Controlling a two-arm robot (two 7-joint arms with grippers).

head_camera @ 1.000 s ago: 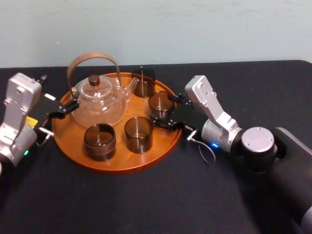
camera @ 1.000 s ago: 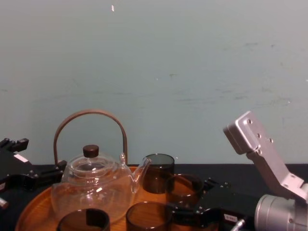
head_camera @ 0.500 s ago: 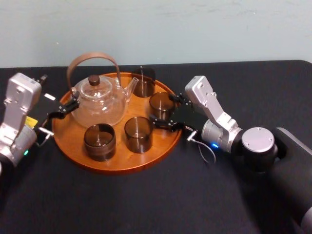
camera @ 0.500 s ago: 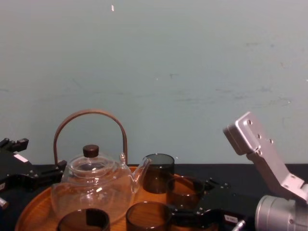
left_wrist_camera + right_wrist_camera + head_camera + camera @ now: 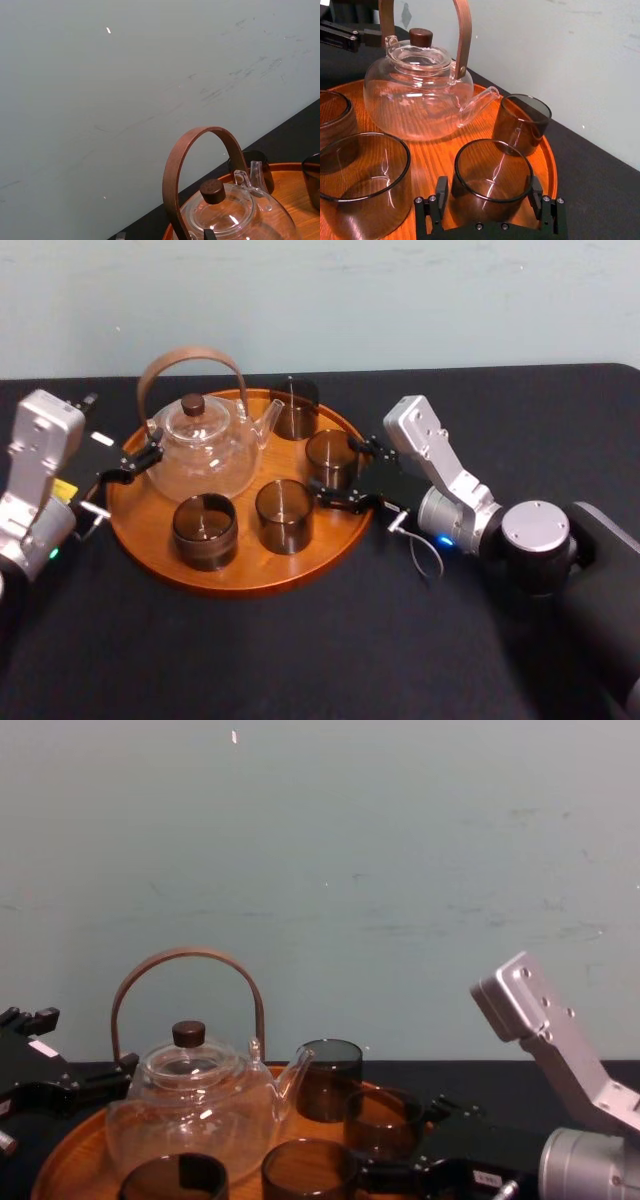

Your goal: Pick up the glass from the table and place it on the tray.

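Note:
The glass [image 5: 328,450] stands upright on the round wooden tray [image 5: 240,585], at its right side, dark and see-through. My right gripper [image 5: 345,474] is open at the tray's right rim. In the right wrist view its fingers [image 5: 441,194] flank the near wall of the glass [image 5: 492,170] without squeezing it. From the chest view, the glass [image 5: 380,1120] sits just ahead of the right gripper [image 5: 405,1145]. My left gripper [image 5: 135,462] is parked at the tray's left edge, open, beside the teapot. The black table [image 5: 300,660] lies under everything.
A clear glass teapot [image 5: 200,445] with a curved wooden handle fills the tray's left half. Three other dark glasses share the tray: one at the back [image 5: 293,407], two at the front [image 5: 283,515] [image 5: 204,530]. A pale wall runs behind the table.
My right gripper and forearm have drawn back a little to the right, off the glass, which stays put on the tray. The left arm has not moved.

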